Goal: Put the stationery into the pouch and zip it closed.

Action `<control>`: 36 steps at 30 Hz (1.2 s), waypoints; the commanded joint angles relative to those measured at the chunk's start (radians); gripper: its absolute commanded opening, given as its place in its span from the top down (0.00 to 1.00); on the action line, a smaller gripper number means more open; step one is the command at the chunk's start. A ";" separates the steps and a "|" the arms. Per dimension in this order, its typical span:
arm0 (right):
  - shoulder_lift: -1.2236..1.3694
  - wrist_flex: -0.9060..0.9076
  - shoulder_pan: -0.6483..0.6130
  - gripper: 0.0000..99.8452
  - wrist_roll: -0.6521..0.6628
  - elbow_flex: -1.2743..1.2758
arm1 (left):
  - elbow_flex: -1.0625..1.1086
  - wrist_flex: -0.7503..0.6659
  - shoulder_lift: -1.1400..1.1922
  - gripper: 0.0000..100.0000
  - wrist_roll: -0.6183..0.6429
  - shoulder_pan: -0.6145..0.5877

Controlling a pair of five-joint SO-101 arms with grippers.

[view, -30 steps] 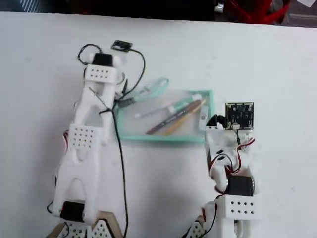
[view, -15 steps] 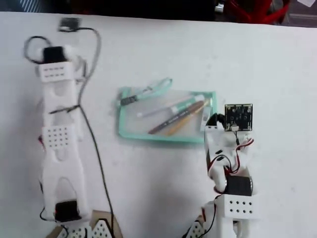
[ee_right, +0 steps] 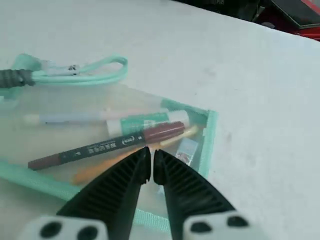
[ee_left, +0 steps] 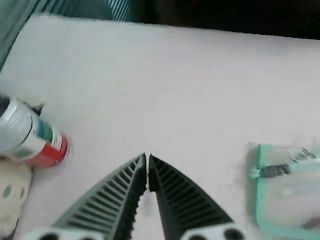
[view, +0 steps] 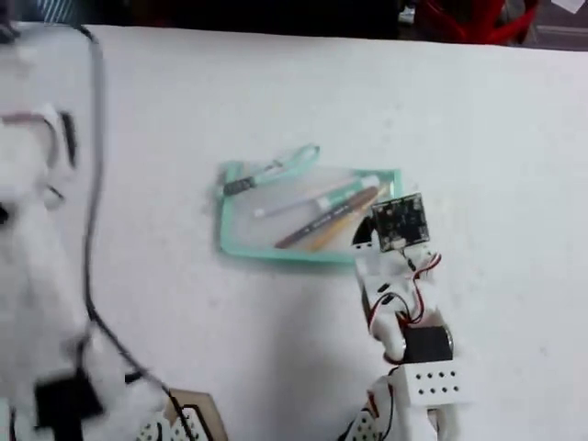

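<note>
So the pouch (view: pixel 308 216) is lying flat in the middle of the surface (view: pixel 459 119), long side running left to right. The stationery (ee_right: pixel 110 145) is inside it, pens side by side under the clear face.

The right tool (ee_right: pixel 151 152) is pinched shut with nothing in it, tips over the pouch's right end, close to the near edge. My guess is it's parked there to pin that end down so the pouch can't slide when the zip gets tugged. Can't tell if it's actually touching the plastic.

The left tool (ee_left: pixel 147 159) is shut too, also holding nothing. It's out to the left, well apart from the pouch, looking at bare surface. The zip pull (view: pixel 241 186) sits at the pouch's left end next to the strap (view: pixel 294 158), and no mouth is gaping. I'd say the zip is likely run closed and the job is about done, but I wouldn't swear to it.

On the views: the high one gives the layout, with the left arm (view: pixel 37 276) way off left and the right arm (view: pixel 404 303) at the pouch's right near corner. The right wrist view is where you can sort the contents: a brown marker, a green-and-white pen (ee_right: pixel 145 122), an orange pencil (ee_right: pixel 110 167). The left wrist view adds a white, green and red can (ee_left: pixel 30 140) lying over on the left.
</note>
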 commanded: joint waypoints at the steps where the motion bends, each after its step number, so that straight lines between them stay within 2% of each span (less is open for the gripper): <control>1: -0.012 0.019 -0.012 0.98 0.017 -0.063 | 0.473 -0.336 -0.486 0.96 -0.051 0.134; 4: -0.012 0.137 -0.012 0.98 0.020 -0.163 | 0.772 -0.640 -0.733 0.96 -0.041 0.174; 7: -0.012 0.266 -0.012 0.98 0.020 -0.316 | 0.984 -0.861 -0.929 0.96 -0.003 0.228; 10: -0.010 0.374 -0.015 0.98 0.020 -0.511 | 1.069 -1.010 -1.040 0.96 0.018 0.278; 12: -0.008 0.432 -0.019 0.98 0.015 -0.655 | 1.053 -1.039 -1.059 0.96 0.018 0.294; 18: -0.004 0.572 -0.019 0.98 0.014 -1.099 | 0.878 -1.030 -1.066 0.96 0.011 0.285; 21: -0.004 0.659 -0.019 0.98 0.014 -1.352 | 0.730 -0.970 -1.059 0.96 0.011 0.285; 25: -0.002 0.690 -0.012 0.98 0.014 -1.646 | 0.535 -0.904 -1.059 0.96 0.012 0.285; 29: -0.010 0.708 -0.010 0.98 0.012 -1.837 | 0.341 -0.792 -1.067 0.96 0.014 0.285; 33: -0.010 0.835 -0.010 0.98 0.006 -2.010 | 0.115 -0.647 -1.067 0.96 0.017 0.275; 36: -0.012 0.928 -0.008 0.98 -0.087 -2.136 | -0.046 -0.534 -1.067 0.96 0.017 0.171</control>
